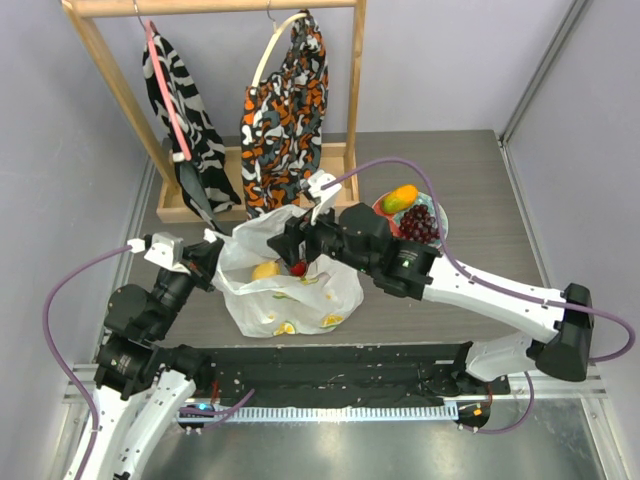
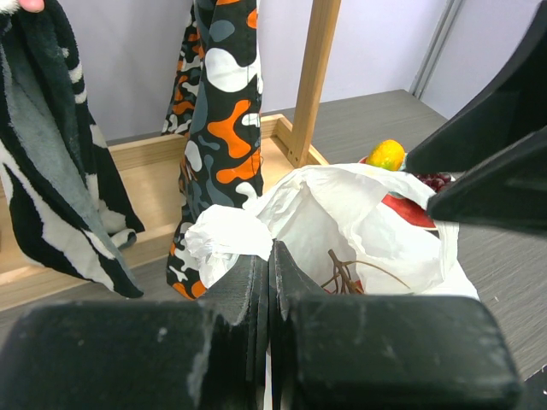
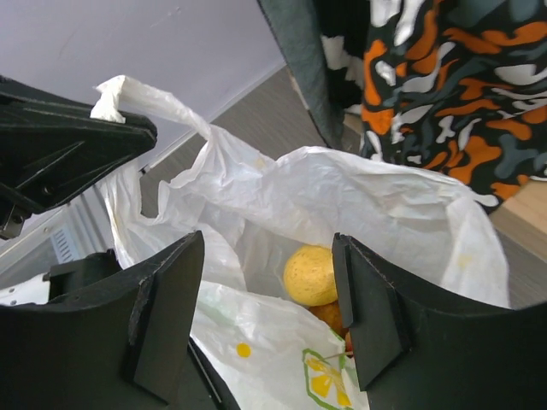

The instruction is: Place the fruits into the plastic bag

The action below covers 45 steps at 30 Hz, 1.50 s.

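Observation:
The white plastic bag printed with citrus slices stands open at the table's middle. My left gripper is shut on its left handle and holds it up; it also shows in the right wrist view. My right gripper is open and empty, just above the bag's mouth. The yellow lemon lies inside the bag, with the red berries beside it. The orange-green mango and the purple grape bunch sit on a pale plate to the bag's right.
A wooden rack stands at the back, its base just behind the bag. A zebra-striped cloth and an orange-black cloth hang from it. Grey walls close in left and right.

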Available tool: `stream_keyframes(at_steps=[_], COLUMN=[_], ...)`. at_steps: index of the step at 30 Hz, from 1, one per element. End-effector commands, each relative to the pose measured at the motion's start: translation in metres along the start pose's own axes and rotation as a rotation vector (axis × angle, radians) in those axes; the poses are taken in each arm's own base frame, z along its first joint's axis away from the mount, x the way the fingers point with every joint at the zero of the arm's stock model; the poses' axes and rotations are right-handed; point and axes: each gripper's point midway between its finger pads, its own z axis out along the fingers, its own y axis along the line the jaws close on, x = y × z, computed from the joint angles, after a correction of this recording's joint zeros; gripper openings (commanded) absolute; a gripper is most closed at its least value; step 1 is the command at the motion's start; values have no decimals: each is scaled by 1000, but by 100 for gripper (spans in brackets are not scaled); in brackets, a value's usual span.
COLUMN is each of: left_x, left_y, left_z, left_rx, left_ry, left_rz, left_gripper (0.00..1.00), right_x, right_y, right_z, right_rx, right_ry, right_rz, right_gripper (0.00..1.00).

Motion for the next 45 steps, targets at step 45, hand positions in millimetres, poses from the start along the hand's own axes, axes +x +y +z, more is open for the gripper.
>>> stream_keyframes(at_steps=[45], left_x=[-11], left_y=[-3], left_z=[-1], left_rx=[12], left_ry=[-35], left_rz=[6], left_gripper=[0], right_x=[24], right_y=[-282], right_z=[-108], right_rx=[708], right_ry=[18], right_rz=[227], right_gripper=[68])
